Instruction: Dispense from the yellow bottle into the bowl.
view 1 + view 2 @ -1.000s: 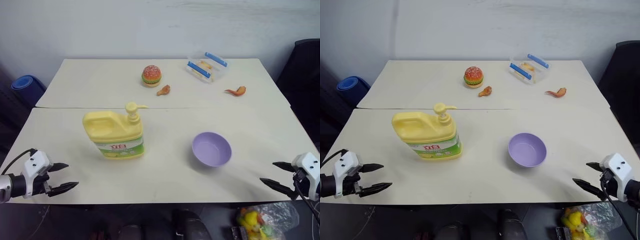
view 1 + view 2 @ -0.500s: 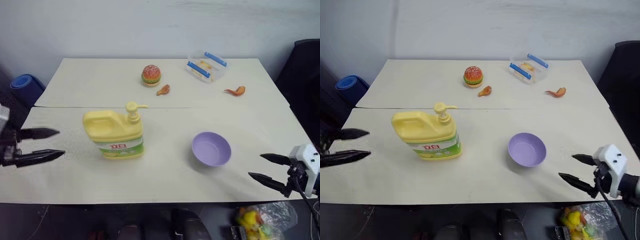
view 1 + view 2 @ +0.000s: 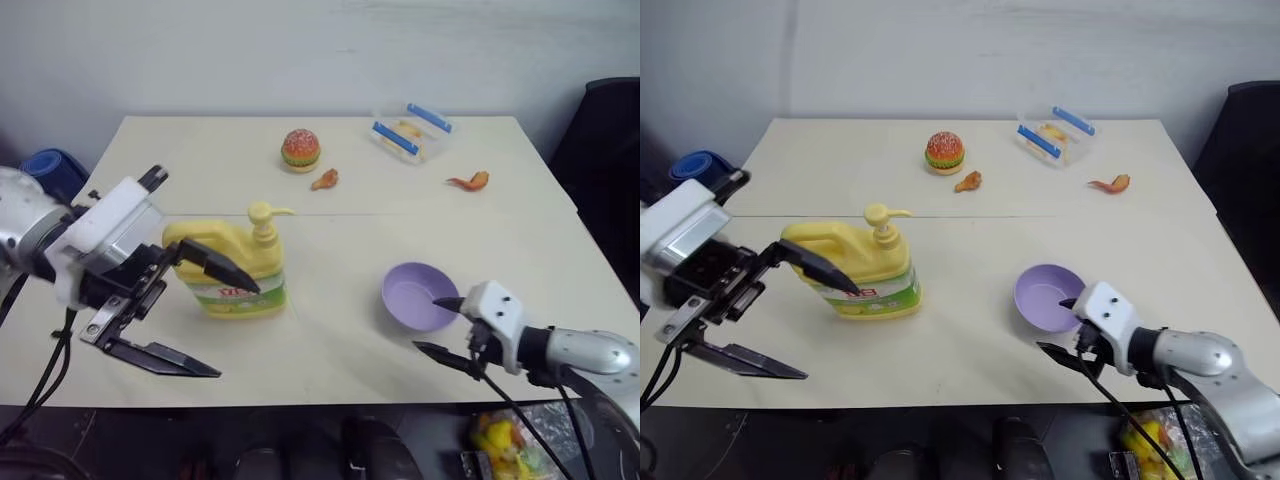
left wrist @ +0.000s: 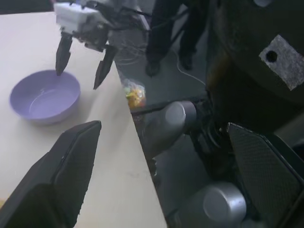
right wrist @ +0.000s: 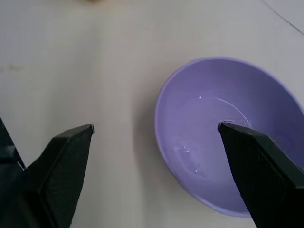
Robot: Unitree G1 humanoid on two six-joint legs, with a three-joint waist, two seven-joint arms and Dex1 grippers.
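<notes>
Beside the bowl (image 3: 420, 297), right pincer (image 3: 447, 327), agape.

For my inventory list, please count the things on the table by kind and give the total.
Yellow bottle: 1
Bowl: 1
Toy burger: 1
Clear container with blue clips: 1
Small orange-brown food pieces: 2
Total: 6
</notes>
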